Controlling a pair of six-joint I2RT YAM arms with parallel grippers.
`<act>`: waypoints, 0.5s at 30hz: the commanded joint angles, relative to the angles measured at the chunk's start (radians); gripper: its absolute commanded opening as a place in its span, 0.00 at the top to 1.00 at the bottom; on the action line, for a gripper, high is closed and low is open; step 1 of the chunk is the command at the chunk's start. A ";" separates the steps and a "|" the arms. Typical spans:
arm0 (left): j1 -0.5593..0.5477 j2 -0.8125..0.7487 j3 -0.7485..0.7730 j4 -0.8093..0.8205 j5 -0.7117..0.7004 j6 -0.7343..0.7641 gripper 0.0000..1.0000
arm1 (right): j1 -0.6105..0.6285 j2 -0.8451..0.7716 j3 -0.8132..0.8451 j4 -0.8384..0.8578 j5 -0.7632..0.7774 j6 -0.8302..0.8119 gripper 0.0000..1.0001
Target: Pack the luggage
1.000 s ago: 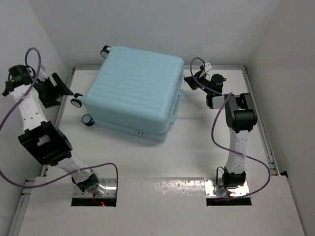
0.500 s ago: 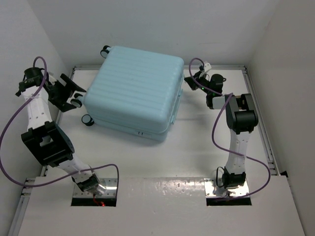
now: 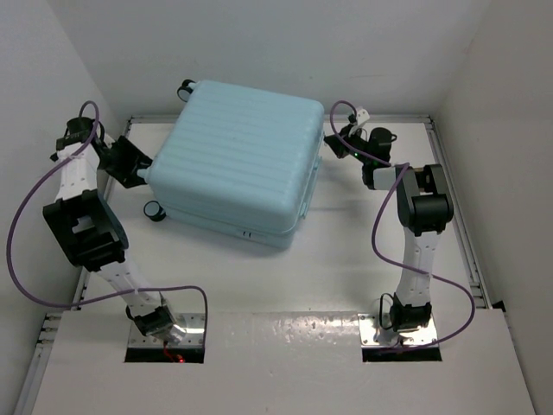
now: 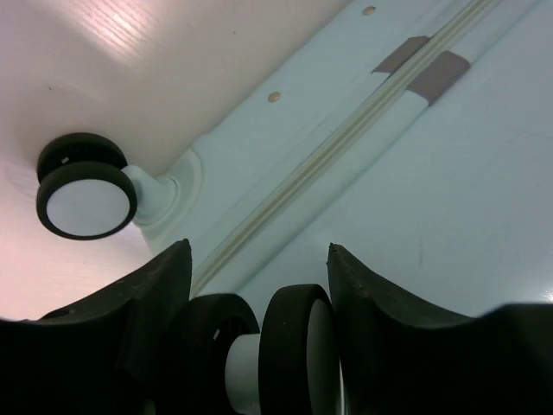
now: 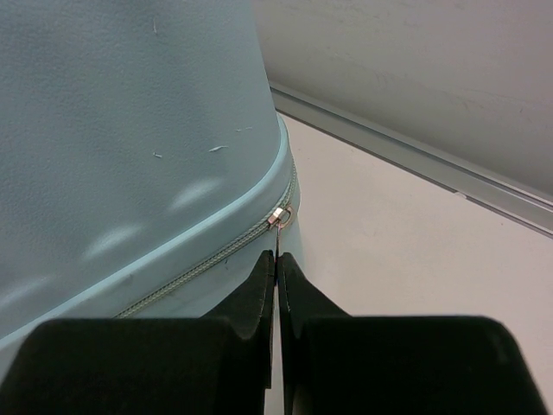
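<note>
1 luggage point(image 3: 238, 156), 2 grippers point(image 3: 138, 171) point(image 3: 331, 145)

Arms point(image 3: 415, 251) white, black joints; purple cables point(image 3: 26, 233); black pincer fingers point(image 5: 251, 294).

Pale-blue luggage point(image 3: 238, 160) on white table point(image 3: 346, 255)

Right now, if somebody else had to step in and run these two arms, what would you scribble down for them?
Luggage: lies flat on the table, lid down.
Left fingers: set on either side of a wheel at its left end. They pinch it.
Right fingers: shut on the zipper pull at its right-hand corner.
Done: case closed, pull caught.
Left: probably draw the zip round while the other arm steadies the case. How much is unzipped is not visible.
</note>
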 commanded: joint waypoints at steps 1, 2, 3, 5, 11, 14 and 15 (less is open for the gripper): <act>-0.092 -0.018 -0.004 -0.044 0.147 -0.010 0.55 | 0.009 -0.015 0.029 -0.012 -0.039 -0.032 1.00; -0.107 -0.038 -0.016 -0.044 0.147 -0.010 0.57 | 0.009 -0.015 0.032 -0.017 -0.039 -0.034 1.00; -0.107 -0.051 -0.026 -0.044 0.162 -0.019 0.57 | 0.006 -0.017 0.031 -0.018 -0.040 -0.037 1.00; -0.142 -0.080 -0.038 -0.044 0.171 -0.020 0.72 | 0.007 -0.017 0.034 -0.023 -0.039 -0.037 1.00; -0.156 -0.155 -0.050 -0.053 0.150 0.039 1.00 | 0.015 -0.022 0.037 -0.023 -0.051 -0.040 1.00; -0.084 -0.102 0.041 -0.030 0.159 0.051 1.00 | 0.022 -0.029 0.032 -0.018 -0.063 -0.037 1.00; -0.064 -0.079 0.078 -0.015 0.159 0.051 1.00 | 0.022 -0.031 0.025 -0.017 -0.065 -0.037 1.00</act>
